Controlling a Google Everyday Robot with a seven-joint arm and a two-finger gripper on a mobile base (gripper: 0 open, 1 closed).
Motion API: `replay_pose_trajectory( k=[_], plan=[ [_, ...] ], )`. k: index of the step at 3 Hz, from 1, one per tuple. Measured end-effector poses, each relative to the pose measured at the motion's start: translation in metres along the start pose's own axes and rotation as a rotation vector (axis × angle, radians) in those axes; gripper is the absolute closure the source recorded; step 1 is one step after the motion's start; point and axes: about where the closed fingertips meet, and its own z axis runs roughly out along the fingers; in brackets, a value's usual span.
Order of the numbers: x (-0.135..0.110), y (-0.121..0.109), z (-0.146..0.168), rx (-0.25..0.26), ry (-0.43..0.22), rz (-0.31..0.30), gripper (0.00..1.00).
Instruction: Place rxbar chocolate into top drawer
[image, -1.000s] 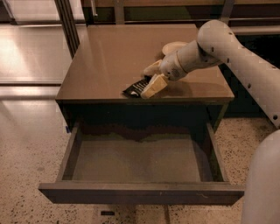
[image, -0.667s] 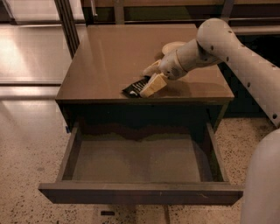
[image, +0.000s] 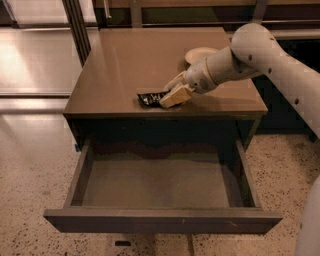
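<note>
The rxbar chocolate (image: 149, 99), a small flat black bar with white lettering, lies on the brown cabinet top (image: 130, 65) near its front edge. My gripper (image: 172, 90) is down at the bar's right end, with one cream finger (image: 175, 96) in front of the bar and the other behind it. The jaws look closed around that end of the bar. The top drawer (image: 160, 220) is pulled wide open below, with a greyish floor and nothing in it.
A round cream bowl (image: 200, 54) stands on the cabinet top behind my wrist. My white arm (image: 280, 65) comes in from the right. A metal frame (image: 77, 30) stands at the back left. Speckled floor surrounds the cabinet.
</note>
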Motion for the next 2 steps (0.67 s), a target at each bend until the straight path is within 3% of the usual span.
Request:
replay_pose_trajectory(
  k=[2],
  plan=[
    [0.022,0.056,-0.014,0.094,-0.079,0.088,1.0]
  ],
)
